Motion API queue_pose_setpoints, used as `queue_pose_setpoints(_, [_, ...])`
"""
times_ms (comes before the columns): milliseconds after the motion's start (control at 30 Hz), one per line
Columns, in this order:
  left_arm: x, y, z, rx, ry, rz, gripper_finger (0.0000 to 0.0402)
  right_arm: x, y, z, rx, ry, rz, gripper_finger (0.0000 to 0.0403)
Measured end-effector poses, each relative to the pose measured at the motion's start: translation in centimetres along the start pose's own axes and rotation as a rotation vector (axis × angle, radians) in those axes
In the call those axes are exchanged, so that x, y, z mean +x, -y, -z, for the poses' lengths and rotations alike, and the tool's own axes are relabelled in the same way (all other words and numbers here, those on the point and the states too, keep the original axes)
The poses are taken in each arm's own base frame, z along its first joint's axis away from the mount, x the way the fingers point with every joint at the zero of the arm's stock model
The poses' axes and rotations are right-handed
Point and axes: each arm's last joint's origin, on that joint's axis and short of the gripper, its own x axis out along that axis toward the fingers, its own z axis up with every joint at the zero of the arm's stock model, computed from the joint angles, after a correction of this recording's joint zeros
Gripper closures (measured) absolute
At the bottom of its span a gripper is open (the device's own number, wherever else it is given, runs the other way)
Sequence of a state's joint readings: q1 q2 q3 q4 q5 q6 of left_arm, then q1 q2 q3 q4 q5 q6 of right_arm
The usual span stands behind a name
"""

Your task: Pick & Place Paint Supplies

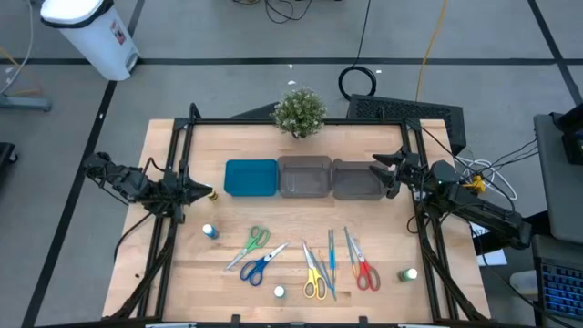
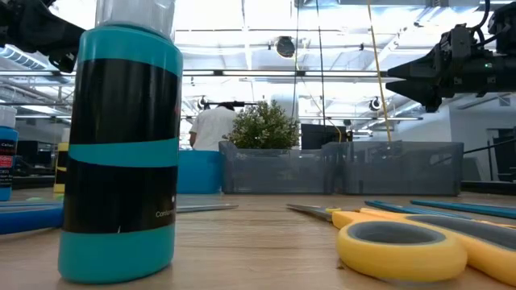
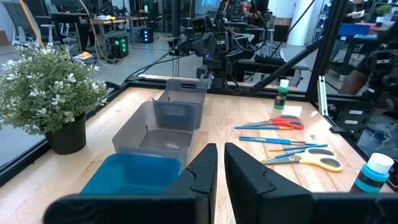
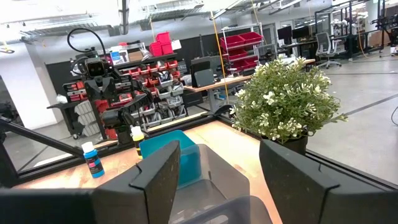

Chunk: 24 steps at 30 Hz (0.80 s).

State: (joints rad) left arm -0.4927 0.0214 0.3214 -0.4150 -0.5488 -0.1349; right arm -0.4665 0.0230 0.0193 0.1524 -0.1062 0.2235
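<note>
Yellow bottle (image 1: 211, 194): stands just beside tip of left gripper (image 1: 202, 192), on its tray side; fingers nearly together, nothing between. Right gripper (image 1: 383, 173) spread, empty, well apart over grey bin (image 1: 357, 191).

From overhead we look straight down on the table (image 1: 301, 273). Low, we sit level right behind a teal bottle (image 2: 121, 153). Both wrist views face inward, sharing the bins (image 3: 165, 124) and plant (image 4: 286, 102).
</note>
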Motion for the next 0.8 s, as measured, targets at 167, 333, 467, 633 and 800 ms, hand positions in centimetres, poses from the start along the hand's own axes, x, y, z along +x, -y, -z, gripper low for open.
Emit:
queue_pose_setpoints(167, [0.00,0.00,0.00,0.000,0.000,0.000,0.0364,0.00,0.00,0.00,0.000,0.000,0.000,0.0192])
queue_pose_setpoints(333, [0.00,0.00,0.01,0.000,0.000,0.000,0.0364,0.00,0.00,0.00,0.000,0.000,0.000,0.0191])
queue_pose_setpoints(467, [0.00,0.00,0.00,0.000,0.000,-0.001,0.0364,0.00,0.00,0.01,0.000,0.000,0.000,0.0192])
queue_pose_setpoints(633, [0.00,0.00,0.00,0.000,0.000,0.000,0.0364,0.00,0.00,0.00,0.000,0.000,0.000,0.0189])
queue_pose_setpoints(800, [0.00,0.00,0.00,0.000,0.000,-0.001,0.0364,0.00,0.00,0.00,0.000,0.000,0.000,0.0189])
